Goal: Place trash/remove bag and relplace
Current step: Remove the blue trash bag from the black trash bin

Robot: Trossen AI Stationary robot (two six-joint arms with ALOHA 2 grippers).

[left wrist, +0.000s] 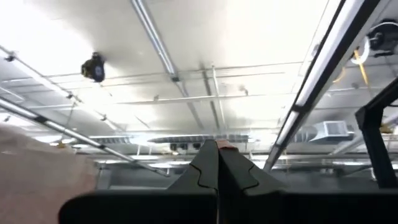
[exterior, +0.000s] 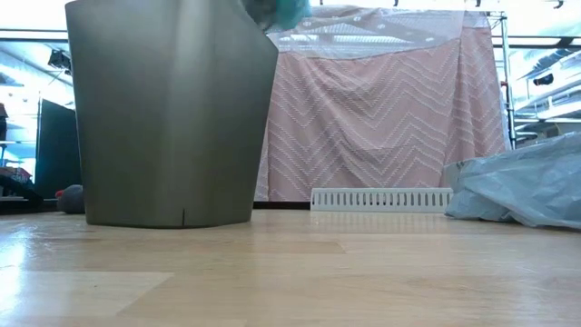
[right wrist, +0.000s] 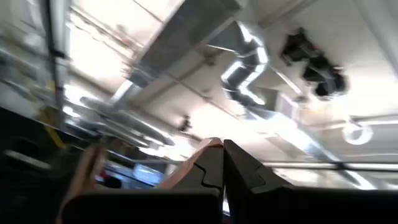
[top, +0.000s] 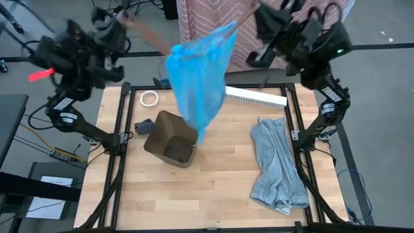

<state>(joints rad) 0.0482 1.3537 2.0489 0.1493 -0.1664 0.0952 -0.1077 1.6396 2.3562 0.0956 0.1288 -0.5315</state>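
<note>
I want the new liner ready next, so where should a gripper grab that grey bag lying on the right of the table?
Pinch the grey bag at its far end, near the white slotted strip, coming straight down from above. It lies flat and crumpled lengthwise, and the raised folds there look easiest to catch. The blue bag hangs clear of it.

Backdrop: pink chevron curtain (exterior: pixel 381 118) at 12 o'clock
Floor: grey (top: pixel 381 97)
Ceiling: white, strip lights (left wrist: pixel 329 68), silver ducting (right wrist: pixel 245 68)
</note>
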